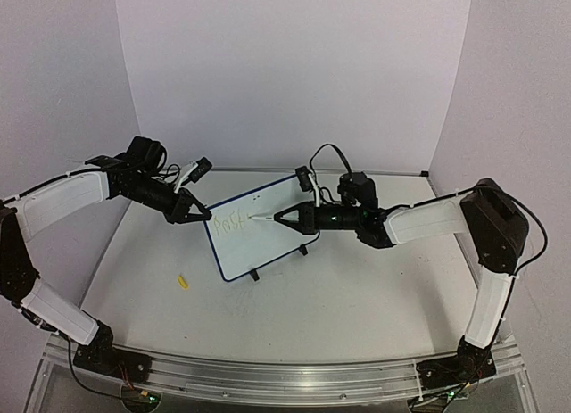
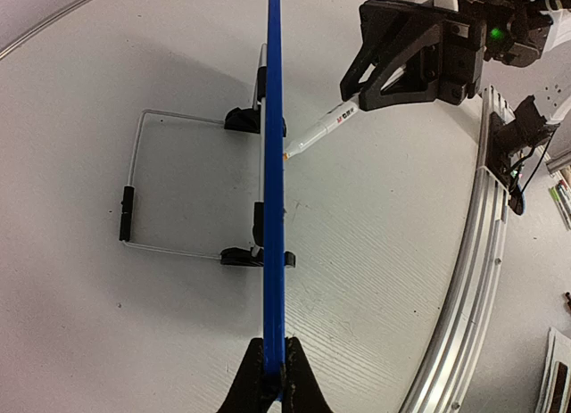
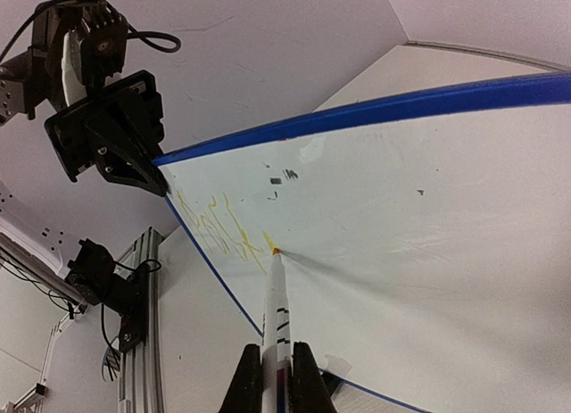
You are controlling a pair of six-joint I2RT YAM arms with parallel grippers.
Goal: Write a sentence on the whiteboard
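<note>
The whiteboard (image 1: 259, 230) stands tilted on two black feet at the table's middle; its blue frame shows edge-on in the left wrist view (image 2: 273, 119). My left gripper (image 1: 198, 214) is shut on the board's top left edge (image 2: 275, 377). My right gripper (image 1: 284, 218) is shut on a white marker (image 3: 276, 324), whose yellow tip touches the board face (image 3: 401, 226). The sentence (image 1: 231, 224) is a short faint yellow scrawl near the board's left edge, just left of the tip; it also shows in the right wrist view (image 3: 219, 230). The marker also shows in the left wrist view (image 2: 321, 130).
A small yellow marker cap (image 1: 183, 281) lies on the table in front of the board's left side. A wire stand (image 2: 134, 185) props the board from behind. A metal rail (image 1: 268, 373) runs along the near table edge. White walls enclose the back and sides.
</note>
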